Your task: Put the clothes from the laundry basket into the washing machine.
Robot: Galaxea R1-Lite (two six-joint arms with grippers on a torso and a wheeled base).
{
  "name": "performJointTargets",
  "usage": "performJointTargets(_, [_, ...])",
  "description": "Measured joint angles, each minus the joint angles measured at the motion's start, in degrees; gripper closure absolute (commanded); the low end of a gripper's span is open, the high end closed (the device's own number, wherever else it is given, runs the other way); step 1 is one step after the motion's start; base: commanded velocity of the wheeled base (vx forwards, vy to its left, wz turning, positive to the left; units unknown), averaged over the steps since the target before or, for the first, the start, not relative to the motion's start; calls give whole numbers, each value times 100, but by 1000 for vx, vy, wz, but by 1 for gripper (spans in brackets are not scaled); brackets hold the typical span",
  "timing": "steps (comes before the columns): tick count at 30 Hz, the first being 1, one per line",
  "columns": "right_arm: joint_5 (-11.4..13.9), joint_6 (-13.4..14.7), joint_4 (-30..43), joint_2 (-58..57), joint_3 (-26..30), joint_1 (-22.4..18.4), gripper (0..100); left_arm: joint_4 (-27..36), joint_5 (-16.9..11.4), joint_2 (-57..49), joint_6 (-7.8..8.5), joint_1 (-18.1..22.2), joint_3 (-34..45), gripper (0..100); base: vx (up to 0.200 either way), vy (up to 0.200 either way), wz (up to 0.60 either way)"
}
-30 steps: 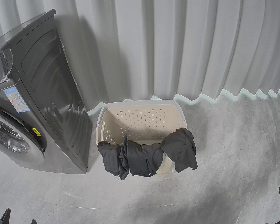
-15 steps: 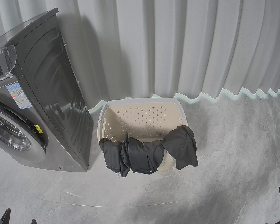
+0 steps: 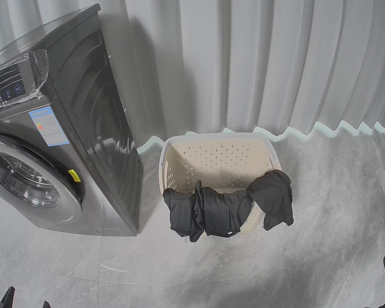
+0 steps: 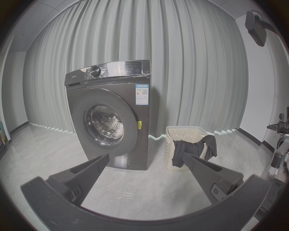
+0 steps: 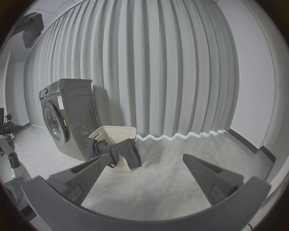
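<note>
Standing on the pale marbled floor (image 3: 211, 271), the cream laundry basket (image 3: 215, 136) sits just beside the grey washing machine (image 3: 96, 125), to the machine's right from the robot's side. A narrow strip of floor separates them, and the white pleated curtain (image 3: 246, 54) hangs close behind both. The clothes (image 3: 219, 210) are dark grey, nearly black, and lie slung over the basket's near rim. One bunched length runs along the edge and droops down the outer wall, and a fuller fold hangs off the right-hand corner. Behind them the basket's far wall shows its small punched holes, but the draped cloth hides the bottom from me. The machine's round door (image 3: 25, 180) is closed, its glass porthole facing out at an angle from the basket. A blue label (image 3: 49, 126) sits above the door, a small yellow tag (image 3: 74, 175) marks its edge, and clear film covers the control panel (image 3: 8, 86). The left gripper (image 4: 145, 159) hangs low over the floor, well short of the machine, its two dark fingers spread wide with nothing between them. The right gripper (image 5: 146, 158) is just as low on the other side, well apart from the basket, its fingers likewise splayed and empty.
</note>
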Motion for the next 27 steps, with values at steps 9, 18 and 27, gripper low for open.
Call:
performJointTargets(9, [0, 0, 0, 0, 0, -2, 0, 0, 0, 0, 0, 0, 0, 0, 0, 200, 0])
performJointTargets(18, [0, 0, 0, 0, 0, -2, 0, 0, 0, 0, 4, 0, 0, 0, 0, 200, 0])
performJointTargets(27, [0, 0, 0, 0, 0, -2, 0, 10, 10, 0, 44, 0, 0, 0, 0, 67, 0])
